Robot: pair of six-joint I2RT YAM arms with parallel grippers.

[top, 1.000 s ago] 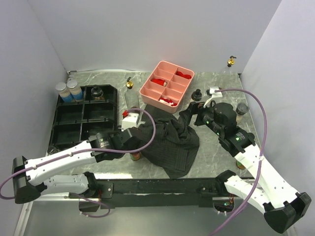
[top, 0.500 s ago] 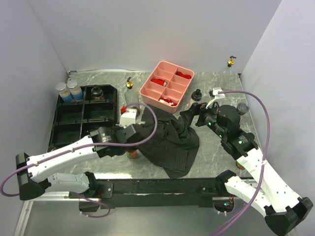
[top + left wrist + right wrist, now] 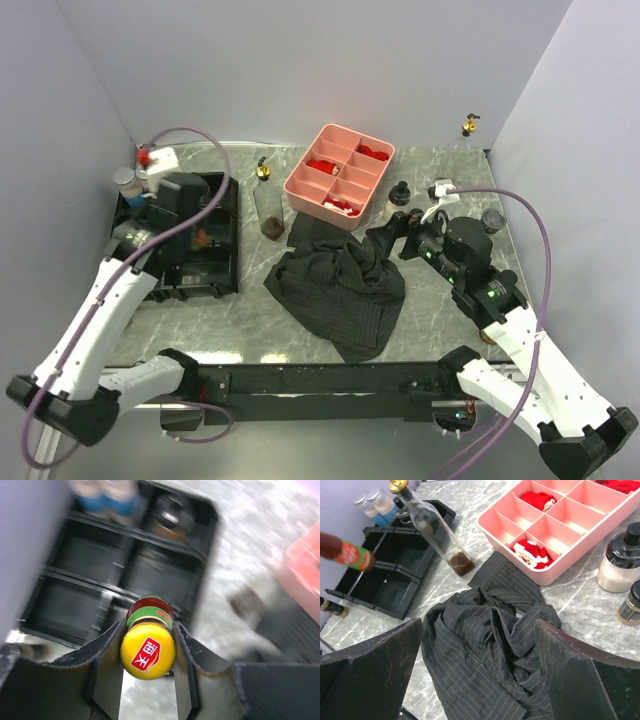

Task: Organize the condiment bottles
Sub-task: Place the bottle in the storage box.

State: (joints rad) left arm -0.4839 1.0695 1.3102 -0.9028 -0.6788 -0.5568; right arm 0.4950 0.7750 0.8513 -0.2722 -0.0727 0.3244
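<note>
The marble surface point(image 3: 250, 320) carries a crumpled black striped cloth point(image 3: 345, 285) at its centre, a black divided tray point(image 3: 232, 215) on the left and a pink divided tray point(image 3: 300, 185) at the far middle. The right gripper point(image 3: 477, 625) hangs over the cloth with its jaws spread wide and nothing between them, while the left gripper point(image 3: 149, 625) pinches a red yellow-capped bottle point(image 3: 148, 650) above the black tray. A tall gold-capped bottle point(image 3: 266, 200) leans between the trays, grey-capped jars point(image 3: 375, 505) stand in the black tray's far left corner, and black-capped jars point(image 3: 620, 560) stand just right of the pink tray.
</note>
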